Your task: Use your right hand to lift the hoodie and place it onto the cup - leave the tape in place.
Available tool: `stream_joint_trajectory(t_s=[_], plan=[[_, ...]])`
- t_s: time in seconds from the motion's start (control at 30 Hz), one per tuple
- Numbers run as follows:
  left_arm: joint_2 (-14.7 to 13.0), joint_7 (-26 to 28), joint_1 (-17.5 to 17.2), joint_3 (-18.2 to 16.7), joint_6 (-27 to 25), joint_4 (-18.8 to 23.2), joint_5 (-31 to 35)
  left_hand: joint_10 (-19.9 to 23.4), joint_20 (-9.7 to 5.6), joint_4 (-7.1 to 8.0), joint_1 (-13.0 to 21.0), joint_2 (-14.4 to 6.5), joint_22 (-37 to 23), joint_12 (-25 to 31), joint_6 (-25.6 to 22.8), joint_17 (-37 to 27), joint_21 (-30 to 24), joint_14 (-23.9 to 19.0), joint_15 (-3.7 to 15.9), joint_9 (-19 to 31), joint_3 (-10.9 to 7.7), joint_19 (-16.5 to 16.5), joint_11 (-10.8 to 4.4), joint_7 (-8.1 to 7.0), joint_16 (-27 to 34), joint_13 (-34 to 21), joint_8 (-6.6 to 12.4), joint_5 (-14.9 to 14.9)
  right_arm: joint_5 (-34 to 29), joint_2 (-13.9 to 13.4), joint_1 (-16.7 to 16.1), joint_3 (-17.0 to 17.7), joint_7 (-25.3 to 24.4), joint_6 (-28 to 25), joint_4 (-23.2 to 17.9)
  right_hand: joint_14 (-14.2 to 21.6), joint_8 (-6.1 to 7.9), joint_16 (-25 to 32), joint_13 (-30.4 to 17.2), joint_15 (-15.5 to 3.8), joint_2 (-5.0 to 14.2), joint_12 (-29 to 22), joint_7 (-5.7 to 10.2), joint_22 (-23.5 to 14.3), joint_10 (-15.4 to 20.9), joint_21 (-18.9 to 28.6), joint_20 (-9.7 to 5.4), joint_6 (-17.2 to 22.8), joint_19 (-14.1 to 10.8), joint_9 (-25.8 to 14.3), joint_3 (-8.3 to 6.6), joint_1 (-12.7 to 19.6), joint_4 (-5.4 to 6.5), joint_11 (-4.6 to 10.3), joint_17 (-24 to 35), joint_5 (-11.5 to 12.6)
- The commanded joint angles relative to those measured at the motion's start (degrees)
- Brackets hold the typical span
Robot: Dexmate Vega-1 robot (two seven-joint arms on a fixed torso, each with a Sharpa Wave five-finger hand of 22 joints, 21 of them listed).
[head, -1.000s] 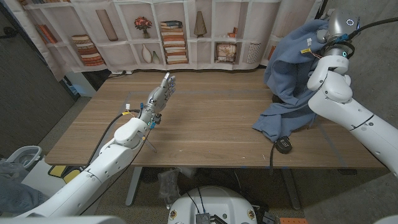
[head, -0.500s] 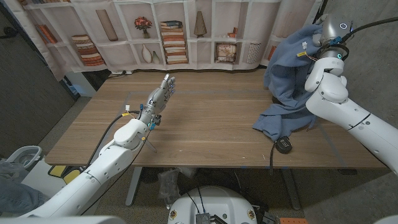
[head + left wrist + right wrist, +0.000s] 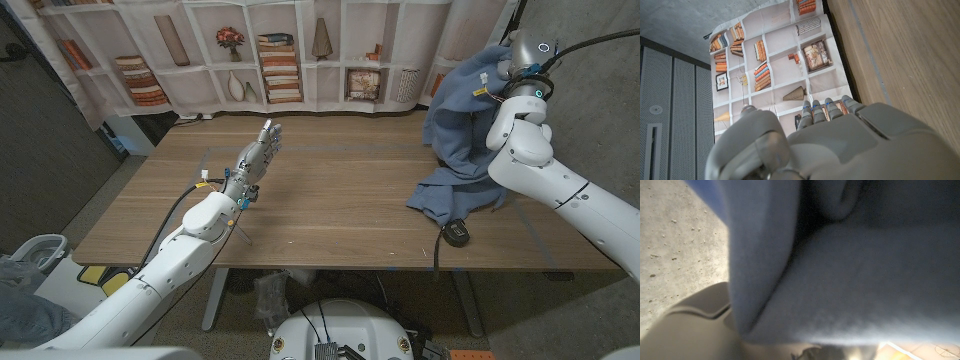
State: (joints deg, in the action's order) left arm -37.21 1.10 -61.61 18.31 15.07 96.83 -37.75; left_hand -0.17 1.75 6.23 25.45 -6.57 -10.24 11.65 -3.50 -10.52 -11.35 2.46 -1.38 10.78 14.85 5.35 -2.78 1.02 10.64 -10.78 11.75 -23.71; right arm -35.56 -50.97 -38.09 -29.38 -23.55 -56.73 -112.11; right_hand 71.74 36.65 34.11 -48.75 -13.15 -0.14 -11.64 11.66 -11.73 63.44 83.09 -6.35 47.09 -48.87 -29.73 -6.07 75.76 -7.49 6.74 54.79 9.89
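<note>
The blue hoodie (image 3: 462,120) hangs bunched from my raised right arm (image 3: 520,130) at the table's far right. Its lower folds (image 3: 448,195) still lie on the wood. My right hand is buried in the cloth near the top and grips it; its fingers are hidden. In the right wrist view the hoodie's fabric (image 3: 850,265) presses close over the pale back of that hand (image 3: 690,325). My left hand (image 3: 258,152) is held above the table's left half, fingers straight and apart, holding nothing. I cannot pick out a cup or tape.
A small black object (image 3: 456,234) with a dark cable lies by the table's front edge (image 3: 330,268), under the hoodie's hem. A bookshelf-print backdrop (image 3: 280,50) runs behind the table. Bare wood lies between the two arms.
My right arm has swung a little to the left with the hoodie, and the top of the cloth has shifted left with it. The left hand has stayed put.
</note>
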Motion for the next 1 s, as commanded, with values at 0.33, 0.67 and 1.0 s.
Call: stream_joint_trajectory(t_s=[0.33,0.67,1.0], plan=[[-0.4,0.5,-0.4,-0.1,-0.7,1.1,0.1,-0.1,-0.01,0.02,0.6,-0.2,-0.2,-0.1,0.7,-0.1,-0.3,0.2,-0.17,0.2,0.54,0.0,0.02,-0.23,0.2,-0.1,-0.52,0.1,0.8,1.3,1.0,-2.3,-0.1,0.5,3.7,0.1,-0.38,0.5,-0.3,-0.18,7.03,-0.3,-0.05,-0.2,0.2,0.1,-6.66,0.4,-0.6,-0.1,0.26,7.6,-0.18,0.08,0.0,0.4],[-0.3,0.7,-0.4,0.0,-0.6,1.3,0.4,-0.1,-0.06,0.02,0.7,-0.3,-0.2,-0.1,1.2,-0.1,-0.3,0.2,-0.13,0.2,0.63,0.0,-0.06,-0.28,0.2,-0.1,-0.65,0.1,1.8,2.0,1.1,-2.9,-0.6,1.4,5.5,0.0,-0.43,0.6,-0.3,-0.18,6.98,-0.2,-0.12,-0.1,0.1,0.1,-6.67,0.4,-0.6,-0.3,0.27,7.7,-0.22,0.03,0.0,0.4],[0.0,0.3,-0.8,-0.2,0.6,0.7,0.2,-0.2,-0.03,0.02,0.8,-0.3,-0.2,-0.1,1.1,-0.1,-0.3,0.2,-0.13,0.2,0.71,0.0,0.05,-0.32,0.2,-0.1,-0.55,0.1,2.9,3.7,0.5,-3.1,-3.0,2.4,7.7,-0.2,-0.56,0.5,0.0,-0.18,7.07,-0.1,-0.07,-0.2,0.1,0.1,-6.66,0.5,-0.4,-0.3,0.28,7.7,-0.17,0.05,-0.2,0.4]])
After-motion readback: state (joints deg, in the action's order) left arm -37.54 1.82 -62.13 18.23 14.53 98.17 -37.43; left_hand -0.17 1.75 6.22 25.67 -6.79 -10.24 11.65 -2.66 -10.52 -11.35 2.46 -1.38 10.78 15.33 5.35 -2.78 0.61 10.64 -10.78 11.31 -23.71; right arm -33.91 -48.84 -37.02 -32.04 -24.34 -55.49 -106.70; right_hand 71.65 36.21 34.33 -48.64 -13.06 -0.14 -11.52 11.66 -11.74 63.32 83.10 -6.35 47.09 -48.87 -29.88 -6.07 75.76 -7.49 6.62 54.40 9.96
